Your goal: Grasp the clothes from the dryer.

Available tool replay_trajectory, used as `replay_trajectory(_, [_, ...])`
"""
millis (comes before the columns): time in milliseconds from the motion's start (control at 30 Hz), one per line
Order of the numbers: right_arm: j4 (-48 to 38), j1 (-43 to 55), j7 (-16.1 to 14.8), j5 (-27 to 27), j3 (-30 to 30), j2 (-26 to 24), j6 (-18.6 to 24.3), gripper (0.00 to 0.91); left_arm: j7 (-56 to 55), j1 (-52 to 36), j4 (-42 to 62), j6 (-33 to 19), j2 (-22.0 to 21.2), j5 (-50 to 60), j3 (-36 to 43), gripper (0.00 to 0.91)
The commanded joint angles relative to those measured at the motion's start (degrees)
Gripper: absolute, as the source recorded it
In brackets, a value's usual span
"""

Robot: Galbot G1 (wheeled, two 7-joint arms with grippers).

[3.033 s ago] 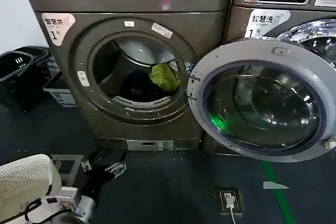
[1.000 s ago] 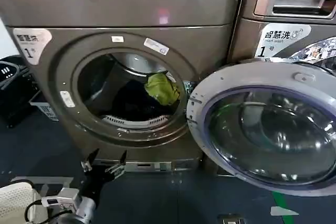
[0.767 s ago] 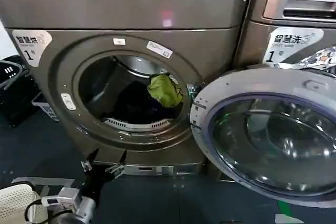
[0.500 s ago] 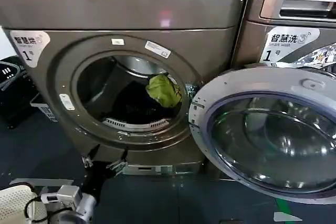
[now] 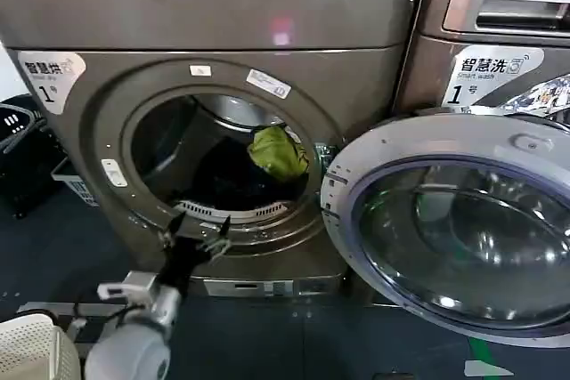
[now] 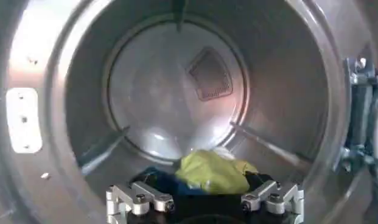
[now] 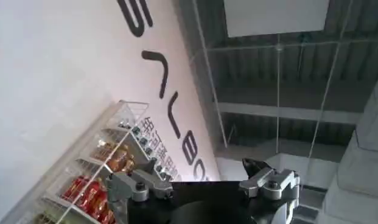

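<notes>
The dryer [image 5: 107, 122] stands before me, its round door [image 5: 454, 229] swung open to the right. Inside the drum lie the clothes: a yellow-green garment [image 5: 278, 150] on dark ones [image 5: 227, 175]. The left wrist view looks into the drum at the yellow-green garment [image 6: 213, 171] and a dark blue piece [image 6: 155, 181]. My left gripper [image 5: 196, 230] is open, raised in front of the lower rim of the drum opening, short of the clothes, with nothing between its fingers. My right gripper [image 7: 204, 182] is open and empty, pointing up at a wall and ceiling.
A second machine [image 5: 499, 33] stands to the right behind the open door. Dark baskets [image 5: 18, 131] sit on the floor at far left. A white perforated basket [image 5: 27, 353] is at the lower left by my arm.
My left gripper has moved forward to the lower rim of the drum opening. The head view has closed in on the dryer.
</notes>
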Motion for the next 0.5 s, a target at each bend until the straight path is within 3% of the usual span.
replay_trajectory(33, [0.3,-0.1,0.0,0.1,0.0,0.1,0.0,0.907,-2.1,-13.4,14.3,-2.0,-0.4,-0.3,2.7,0.907])
replay_trajectory(500, [1.3,-0.3,0.1,0.5,-0.1,-0.4,-0.3,0.907,-4.9,-27.8,32.8,-4.9,-1.0,-1.6,6.4,0.907])
